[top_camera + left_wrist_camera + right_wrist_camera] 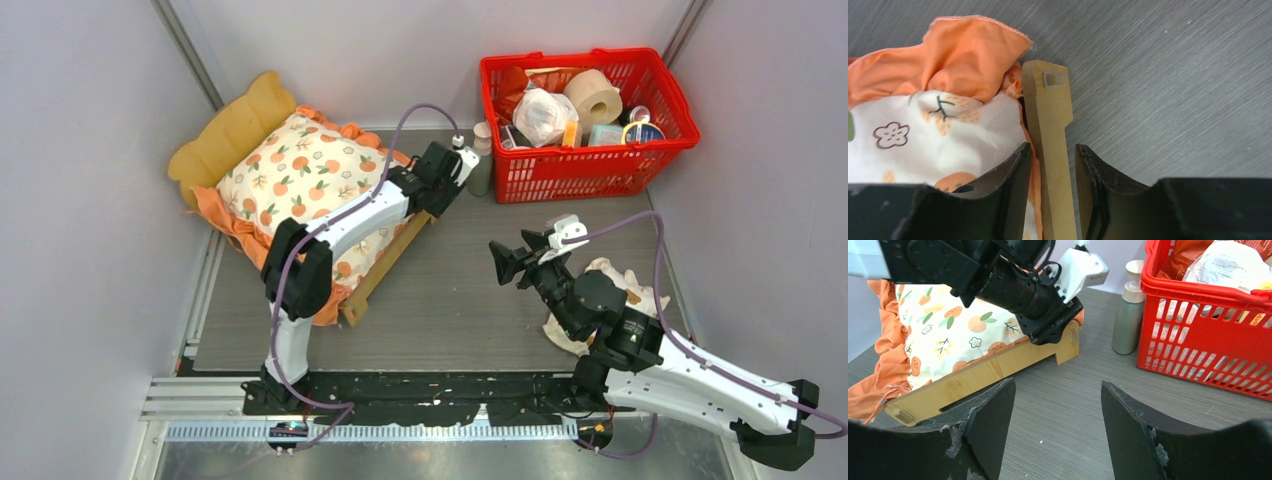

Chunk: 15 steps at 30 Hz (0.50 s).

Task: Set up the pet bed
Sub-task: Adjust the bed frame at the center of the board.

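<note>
Your bed point(232, 130) sits at 10 o'clock on the table point(470, 310), angled so its headboard points to 10 and its foot to 4. The cushion point(305, 170) already lies on it, ruffles spilling over the edges.

Your left gripper point(1052, 147) is over the foot rail point(1048, 100), at the rail's 1 o'clock end. The jaws straddle the wood with a sliver of daylight on the outer side, so they are not yet biting. That rail is probably the only hard edge the cushion leaves bare, which makes it the sensible handle for squaring the frame. Watch the inner finger: it is against the ruffle and could pinch cloth along with wood.

Your right gripper point(1058, 384) hangs empty and spread wide above the table at 4 o'clock, facing the bed and out of the way. The pillow point(610, 275) lies under that arm, likely the next piece. The basket point(585, 165) at 1 o'clock is close to the rail end, so keep any swing small.
</note>
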{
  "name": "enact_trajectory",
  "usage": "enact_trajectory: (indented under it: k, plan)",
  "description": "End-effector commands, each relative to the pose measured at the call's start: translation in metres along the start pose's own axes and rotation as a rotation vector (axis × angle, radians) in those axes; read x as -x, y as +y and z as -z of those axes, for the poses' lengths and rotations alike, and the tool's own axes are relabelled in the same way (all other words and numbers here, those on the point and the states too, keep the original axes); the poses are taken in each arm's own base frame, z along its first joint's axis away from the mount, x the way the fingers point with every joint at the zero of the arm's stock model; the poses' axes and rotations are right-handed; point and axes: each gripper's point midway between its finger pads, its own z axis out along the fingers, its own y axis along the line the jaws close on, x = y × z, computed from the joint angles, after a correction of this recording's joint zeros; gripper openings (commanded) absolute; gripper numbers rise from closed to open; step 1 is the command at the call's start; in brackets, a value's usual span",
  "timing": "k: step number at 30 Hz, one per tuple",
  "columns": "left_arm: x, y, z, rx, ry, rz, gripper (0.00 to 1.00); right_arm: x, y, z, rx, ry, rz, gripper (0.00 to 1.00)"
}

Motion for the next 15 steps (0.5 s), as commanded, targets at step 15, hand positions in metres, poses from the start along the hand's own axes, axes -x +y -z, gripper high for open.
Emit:
enact_trajectory:
  k: [15]
  plan:
    - [-0.04, -0.041, 0.03, -0.214, -0.015, -0.073, 0.0, 0.004, -0.003, -0.003, -0.023, -0.012, -0.02, 0.7]
